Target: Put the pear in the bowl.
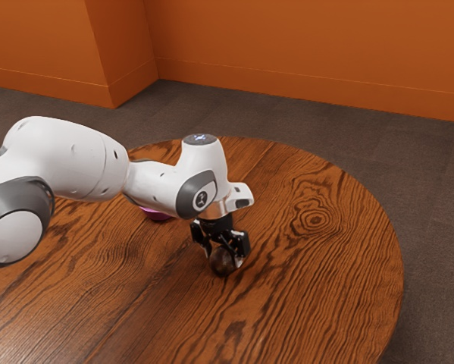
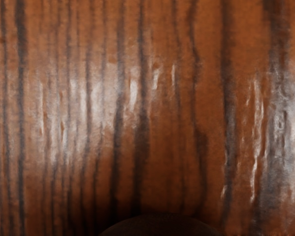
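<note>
The gripper (image 1: 225,260) stands partly open, its two fingers closed against opposite sides of the dark pear (image 1: 223,264), low over the table (image 1: 310,273). Farther off, toward the exterior view's left, the pink bowl (image 1: 158,215) is partly hidden behind the arm (image 1: 157,184).

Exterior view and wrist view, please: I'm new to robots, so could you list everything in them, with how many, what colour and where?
Dark brown, rounded thing, probably the pear: one, dark brown, at the gripper's lower end, above or on the table.
Magenta object, probably the bowl: one, magenta, on the table behind the arm, partly hidden.
Round wooden table: one, reddish brown with dark grain, beneath the arm.
Smooth walls: several faces, orange, behind the table.
Carpet-like floor: one, dark grey-brown, around the table.
Jointed robot arm: one, white and grey, entering from the exterior view's left.
Two-finger gripper: one, black, at the arm's end.
</note>
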### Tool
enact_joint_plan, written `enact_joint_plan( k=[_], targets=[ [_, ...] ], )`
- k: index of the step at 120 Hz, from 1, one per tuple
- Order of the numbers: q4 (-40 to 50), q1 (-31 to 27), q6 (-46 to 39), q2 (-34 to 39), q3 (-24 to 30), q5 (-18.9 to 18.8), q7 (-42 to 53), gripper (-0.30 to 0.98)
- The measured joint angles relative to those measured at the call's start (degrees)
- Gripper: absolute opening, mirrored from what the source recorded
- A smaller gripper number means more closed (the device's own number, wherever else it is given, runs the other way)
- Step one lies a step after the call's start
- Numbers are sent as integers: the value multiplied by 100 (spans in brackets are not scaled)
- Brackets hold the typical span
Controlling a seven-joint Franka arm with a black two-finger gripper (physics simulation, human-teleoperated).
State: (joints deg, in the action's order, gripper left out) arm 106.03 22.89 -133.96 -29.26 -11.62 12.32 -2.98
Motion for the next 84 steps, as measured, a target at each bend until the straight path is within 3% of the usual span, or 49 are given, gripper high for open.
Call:
enact_joint_plan(
  k=[84],
  targets=[
    [-31,-66,557,216,-43,-39,77,39]
  ],
)
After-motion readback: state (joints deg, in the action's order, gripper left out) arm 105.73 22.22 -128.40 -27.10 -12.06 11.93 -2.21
